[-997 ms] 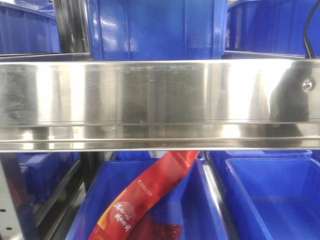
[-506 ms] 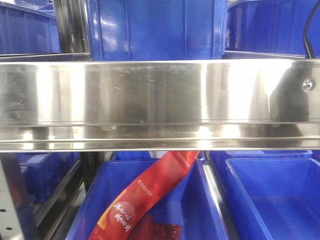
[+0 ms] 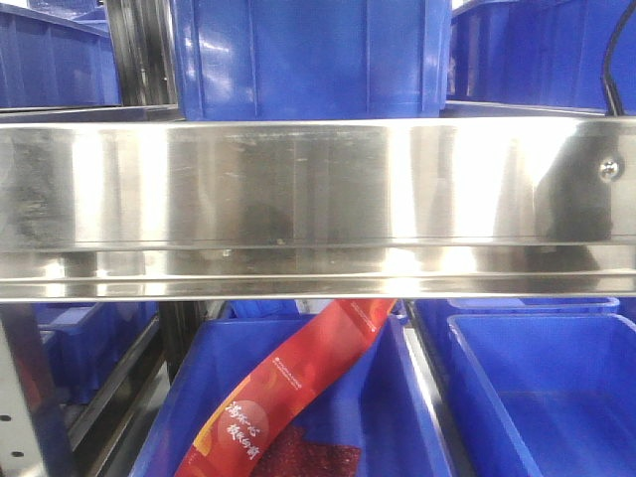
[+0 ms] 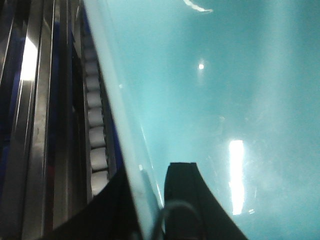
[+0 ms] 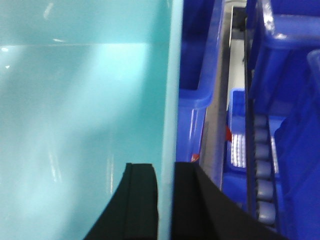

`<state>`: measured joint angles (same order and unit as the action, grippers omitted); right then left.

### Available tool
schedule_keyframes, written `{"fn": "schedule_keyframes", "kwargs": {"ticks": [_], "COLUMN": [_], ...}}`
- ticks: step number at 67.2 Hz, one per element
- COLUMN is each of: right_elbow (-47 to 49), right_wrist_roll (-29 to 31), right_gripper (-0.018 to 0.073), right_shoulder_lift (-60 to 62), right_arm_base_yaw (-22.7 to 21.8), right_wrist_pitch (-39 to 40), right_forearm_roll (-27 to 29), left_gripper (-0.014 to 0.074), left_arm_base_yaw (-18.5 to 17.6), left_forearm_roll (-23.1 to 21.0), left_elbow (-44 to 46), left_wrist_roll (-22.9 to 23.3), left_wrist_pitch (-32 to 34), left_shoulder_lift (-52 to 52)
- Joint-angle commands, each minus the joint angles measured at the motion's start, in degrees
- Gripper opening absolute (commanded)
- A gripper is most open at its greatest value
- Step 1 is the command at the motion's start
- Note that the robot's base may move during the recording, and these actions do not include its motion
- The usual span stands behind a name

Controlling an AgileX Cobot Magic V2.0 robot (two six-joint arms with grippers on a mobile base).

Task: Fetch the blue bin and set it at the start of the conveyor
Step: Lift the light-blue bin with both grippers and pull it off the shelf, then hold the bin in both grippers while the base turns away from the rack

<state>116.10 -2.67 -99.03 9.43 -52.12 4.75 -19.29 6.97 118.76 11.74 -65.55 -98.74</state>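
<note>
While the front camera mostly gets a shiny steel shelf rail [image 3: 318, 199] and dark blue ribbed bins [image 3: 308, 60], the pale turquoise plastic tub [image 5: 75, 100] sits between both arms. The left pincer [image 4: 150, 170] and right pincer [image 5: 165, 167] each pinch its thin rim, beside the shelf rollers [image 4: 96, 125].

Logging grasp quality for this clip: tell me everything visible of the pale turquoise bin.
The blue bin is pale turquoise, glossy plastic with smooth plain walls and a thin rim. It fills both wrist views and does not show in the front view. The left hand grips one wall, with one finger inside and one outside. The right hand grips another wall the same way. Rollers and dark blue bins lie beside it.
</note>
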Motion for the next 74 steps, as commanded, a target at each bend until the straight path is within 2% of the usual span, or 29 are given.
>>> {"fn": "schedule_keyframes", "kwargs": {"ticks": [1, 44, 74], "right_elbow": [0.4, 0.4, 0.4], "right_wrist_roll": [0.5, 0.5, 0.5], "right_gripper": [-0.0151, -0.0151, -0.0151], "right_shoulder_lift": [0.3, 0.3, 0.3], "right_arm_base_yaw": [-0.1, -0.1, -0.1], "right_wrist_pitch": [4.3, 4.6, 4.6], "right_forearm_roll": [1.2, 1.2, 1.2], "left_gripper": [-0.0111, -0.0111, -0.0111], "left_arm_base_yaw": [-0.4, -0.4, -0.4], "left_forearm_roll": [-2.7, -2.7, -2.7], "left_elbow": [0.7, 0.7, 0.7], "left_wrist_roll": [-1.1, -1.1, -1.1], "left_wrist_pitch": [4.8, 25.0, 26.8], "left_shoulder_lift": [0.9, 0.9, 0.9]}}
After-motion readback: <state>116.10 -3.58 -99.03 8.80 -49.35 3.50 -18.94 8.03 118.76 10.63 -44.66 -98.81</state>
